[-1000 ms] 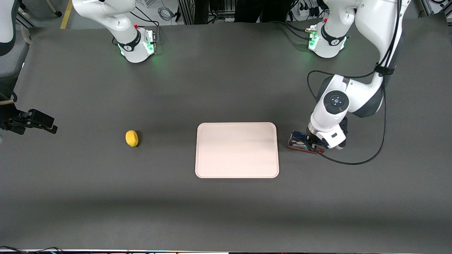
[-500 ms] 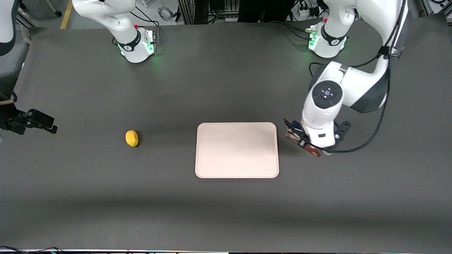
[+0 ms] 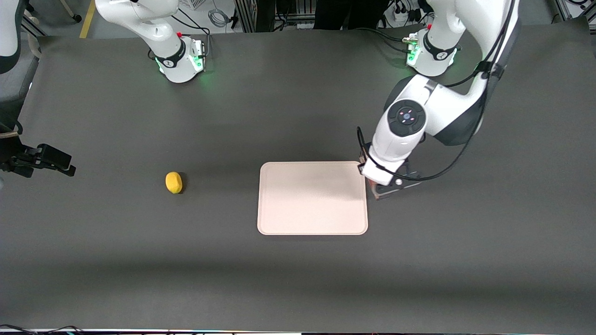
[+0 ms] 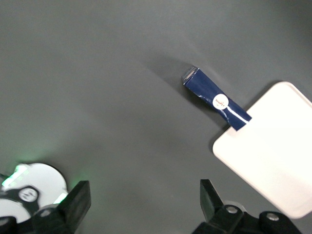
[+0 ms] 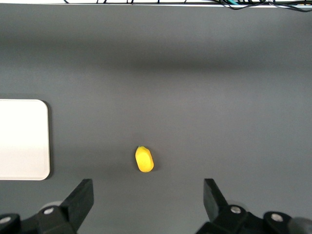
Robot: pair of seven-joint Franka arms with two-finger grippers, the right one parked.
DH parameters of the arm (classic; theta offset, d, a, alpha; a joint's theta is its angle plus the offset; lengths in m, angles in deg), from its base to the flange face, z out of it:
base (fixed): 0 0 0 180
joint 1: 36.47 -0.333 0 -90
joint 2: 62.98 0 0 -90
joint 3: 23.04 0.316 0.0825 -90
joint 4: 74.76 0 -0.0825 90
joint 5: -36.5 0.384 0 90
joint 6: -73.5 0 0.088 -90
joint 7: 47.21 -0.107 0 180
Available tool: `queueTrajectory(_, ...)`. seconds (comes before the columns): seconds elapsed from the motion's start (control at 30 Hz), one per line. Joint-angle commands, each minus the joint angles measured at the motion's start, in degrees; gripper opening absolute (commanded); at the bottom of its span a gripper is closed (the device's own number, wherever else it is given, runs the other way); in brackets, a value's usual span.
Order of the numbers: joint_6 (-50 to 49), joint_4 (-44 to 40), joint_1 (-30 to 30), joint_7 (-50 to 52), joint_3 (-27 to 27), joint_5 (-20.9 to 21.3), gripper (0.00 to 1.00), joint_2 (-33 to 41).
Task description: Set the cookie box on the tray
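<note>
Our tool (image 4: 145, 207) hangs wide open and empty beside the tray (image 4: 273, 161). The cookie box (image 4: 216, 99) lies at the tray's corner, so we should grip its long sides squarely and clear the rim.

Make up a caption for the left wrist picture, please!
Open gripper hovers over the table; the cookie box sits outside its fingers, one end at the tray corner.

The working arm (image 3: 442, 109) is glossy white with dark grey joint bands; a round black button disc (image 3: 407, 116) caps its wrist; black cables (image 3: 449, 165) loop off it; green lights (image 3: 411, 58) glow at its base in the frame's upper part; its black gripper (image 4: 144, 195), fingers spread apart, sits at mid-frame height.
</note>
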Motion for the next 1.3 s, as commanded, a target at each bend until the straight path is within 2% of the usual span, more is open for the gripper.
queueTrajectory(0.0,-0.1,-1.2,5.1,-4.0,-2.0,2.2,0.12,-1.9)
queueTrajectory(0.2,2.6,-1.2,9.3,-7.3,-2.0,2.1,0.1,-6.3)
queueTrajectory(0.43,8.1,-1.2,9.6,-13.4,-2.1,1.9,0.06,-14.3)
queueTrajectory(0.83,18.4,-1.1,10.3,-13.2,-1.9,2.6,0.05,-25.2)
queueTrajectory(1.2,21.8,0.9,11.5,-13.3,-1.7,5.3,0.12,-27.8)
queueTrajectory(1.27,22.9,1.7,11.6,-13.3,-1.7,5.4,0.19,-27.8)
